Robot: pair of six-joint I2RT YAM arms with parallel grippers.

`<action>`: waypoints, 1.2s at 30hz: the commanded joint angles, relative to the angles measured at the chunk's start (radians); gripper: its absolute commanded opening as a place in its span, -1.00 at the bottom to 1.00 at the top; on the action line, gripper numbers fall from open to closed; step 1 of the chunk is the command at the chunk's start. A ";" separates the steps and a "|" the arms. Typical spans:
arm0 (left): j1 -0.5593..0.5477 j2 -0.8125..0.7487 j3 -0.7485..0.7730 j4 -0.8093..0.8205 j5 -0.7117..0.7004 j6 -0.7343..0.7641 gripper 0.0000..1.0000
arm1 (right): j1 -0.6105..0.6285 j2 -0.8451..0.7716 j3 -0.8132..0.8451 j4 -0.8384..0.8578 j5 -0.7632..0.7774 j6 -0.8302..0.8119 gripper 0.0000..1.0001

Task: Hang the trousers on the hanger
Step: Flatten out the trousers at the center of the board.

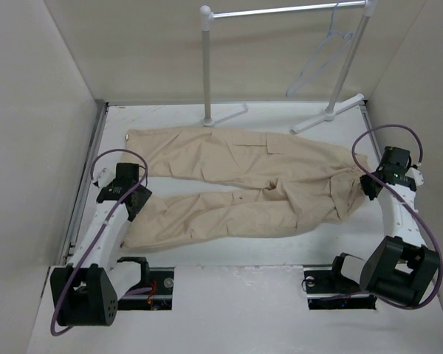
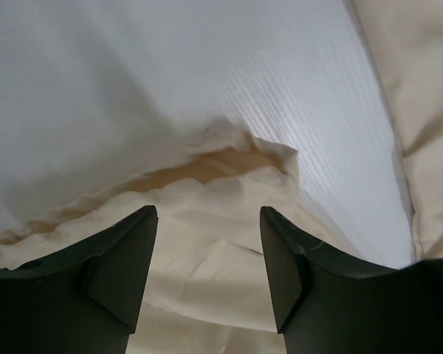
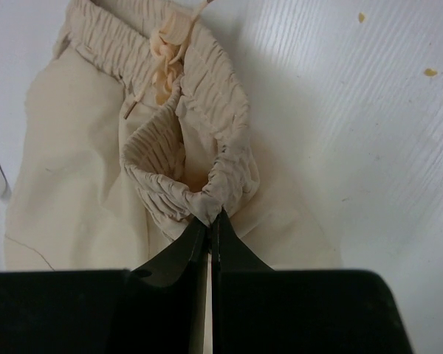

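**Left end effector.** The left end effector was found at the cuff end of the lower trouser leg, on the left side of the tabletop. In the left wrist view its two dark fingers were seen standing well apart, with the jaws parted. The cuff's open hem lay just ahead of the tips. Wrinkled beige cloth was seen between and below the fingers. No fold was seen pinched between them, so nothing was recorded as held. Whether the tips touched the cloth could not be told.

**Right end effector.** The right end effector was found at the waist end, on the right side of the tabletop. In the right wrist view its fingers were seen pressed together, with a fold of the gathered elastic waistband clamped at the tips. The waistband was drawn up into a small loop at that point. A drawstring knot was seen farther along the band.

**Task items.** The trousers were found spread flat across the tabletop, with the waist to the right and both legs running left and slightly apart. The hanger was seen hooked on the white rail stand at the far edge of the tabletop, near its right post. It was well apart from the trousers and from both end effectors.
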 commanded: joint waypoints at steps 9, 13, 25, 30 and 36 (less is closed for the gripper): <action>-0.173 0.253 0.144 0.040 -0.148 0.104 0.15 | 0.014 -0.013 -0.038 0.109 -0.065 -0.005 -0.91; -0.175 0.350 0.178 0.048 -0.161 0.113 0.00 | 0.016 -0.018 -0.060 0.126 -0.075 -0.002 -0.91; 0.215 0.341 0.299 0.040 -0.254 0.176 -1.00 | -0.007 -0.001 -0.092 0.156 -0.065 -0.026 -0.91; 0.261 0.437 0.402 0.029 -0.278 0.212 -1.00 | -0.018 -0.001 -0.072 0.147 -0.041 -0.038 -0.92; 0.267 0.629 0.578 -0.029 -0.362 0.225 -0.99 | -0.052 0.010 -0.061 0.063 0.060 -0.074 -0.93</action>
